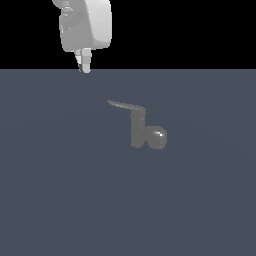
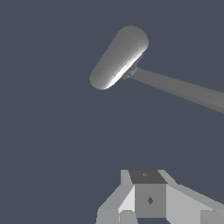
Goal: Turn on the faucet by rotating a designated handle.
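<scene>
Clearance: open floor surrounds faucet on all sides.
Obstruction: handle projects toward exterior view's left.
Gripper: well apart, above.

A flat, plain slate-blue floor carries 1 thing: the faucet. It stands on the floor right of centre in the exterior view, its bulb resting beside the cylinder's foot.

Glossy white arm, pale fingers
</scene>
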